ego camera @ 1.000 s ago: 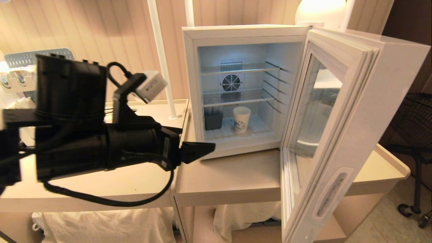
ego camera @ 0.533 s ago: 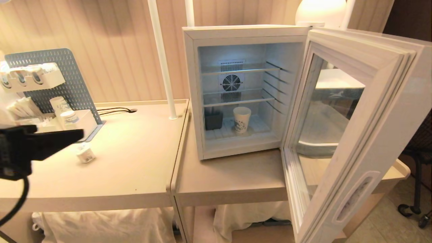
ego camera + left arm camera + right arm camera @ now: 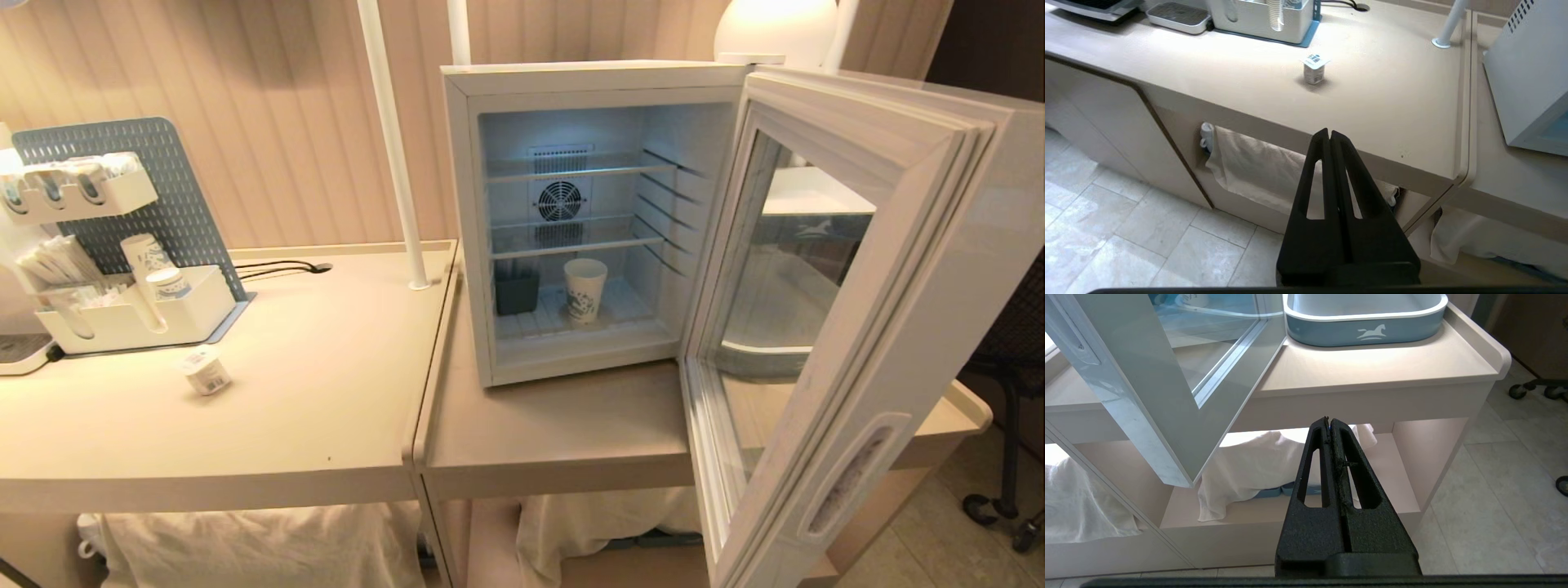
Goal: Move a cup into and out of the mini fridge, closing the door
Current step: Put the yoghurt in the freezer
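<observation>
Note that both arms lie outside your head view. The door (image 3: 849, 327) is cut off by the right and bottom edges there. In your left wrist view only a corner of the mini fridge (image 3: 1531, 77) shows, so its interior is hidden. Print on the cup (image 3: 206, 374) is too small to read. White cloth (image 3: 253, 543) hides whatever sits beneath the counter (image 3: 326, 425).
</observation>
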Robot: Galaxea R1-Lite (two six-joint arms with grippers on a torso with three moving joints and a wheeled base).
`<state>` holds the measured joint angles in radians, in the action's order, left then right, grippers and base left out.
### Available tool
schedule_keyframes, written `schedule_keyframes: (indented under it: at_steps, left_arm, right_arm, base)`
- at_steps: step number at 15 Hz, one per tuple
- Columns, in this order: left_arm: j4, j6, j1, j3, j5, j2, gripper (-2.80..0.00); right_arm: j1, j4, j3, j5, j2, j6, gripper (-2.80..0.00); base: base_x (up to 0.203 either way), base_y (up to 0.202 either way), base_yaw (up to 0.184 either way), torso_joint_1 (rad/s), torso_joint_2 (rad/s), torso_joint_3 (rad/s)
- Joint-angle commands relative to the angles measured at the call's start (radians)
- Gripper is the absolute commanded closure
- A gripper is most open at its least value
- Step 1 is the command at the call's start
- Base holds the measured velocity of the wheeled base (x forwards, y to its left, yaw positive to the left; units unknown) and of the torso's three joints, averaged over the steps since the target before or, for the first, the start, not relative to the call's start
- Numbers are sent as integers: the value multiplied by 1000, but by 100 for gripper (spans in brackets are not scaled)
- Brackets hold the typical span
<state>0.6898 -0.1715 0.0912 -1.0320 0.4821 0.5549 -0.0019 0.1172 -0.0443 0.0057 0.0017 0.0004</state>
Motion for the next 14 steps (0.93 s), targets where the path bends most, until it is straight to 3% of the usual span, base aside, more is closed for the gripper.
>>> schedule_keyframes:
  at_steps: [1, 3, 5, 7, 8, 10, 12, 13, 14]
  left_arm:
    - [55, 22, -78, 1, -130, -193, 0]
    - [126, 90, -97, 9, -428, -351, 0]
    - [165, 159, -97, 69, -561, -488, 0]
    - [248, 204, -97, 154, -597, -556, 0]
    - [238, 159, -97, 210, -596, -554, 0]
    - [45, 122, -96, 417, -530, -552, 0]
    - [-330, 164, -96, 751, -474, -552, 0]
    - [-472, 177, -96, 883, -467, -552, 0]
    - [-541, 176, -96, 978, -466, -553, 0]
  right_arm:
    - [0, 1, 0, 0, 0, 0, 0]
    - [0, 1, 0, 0, 1, 1, 0]
    - [0, 1, 0, -1, 1, 1, 0]
    - [0, 1, 0, -1, 1, 1, 0]
    - [0, 1, 0, -1, 1, 1, 0]
    - [0, 1, 0, -1, 1, 1, 0]
    - [0, 1, 0, -1, 1, 1, 0]
    - [0, 2, 0, -1, 1, 1, 0]
    - [0, 1, 0, 0, 1, 0, 0]
  base:
    - [0, 0, 0, 0, 0, 0]
    - [0, 0, 0, 0, 0, 0]
    - [0, 0, 0, 0, 0, 0]
    - [0, 0, 0, 0, 0, 0]
    - [0, 0, 0, 0, 0, 0]
    - [0, 0, 0, 0, 0, 0]
    - [0, 0, 0, 0, 0, 0]
    - [0, 0, 0, 0, 0, 0]
    - [0, 0, 0, 0, 0, 0]
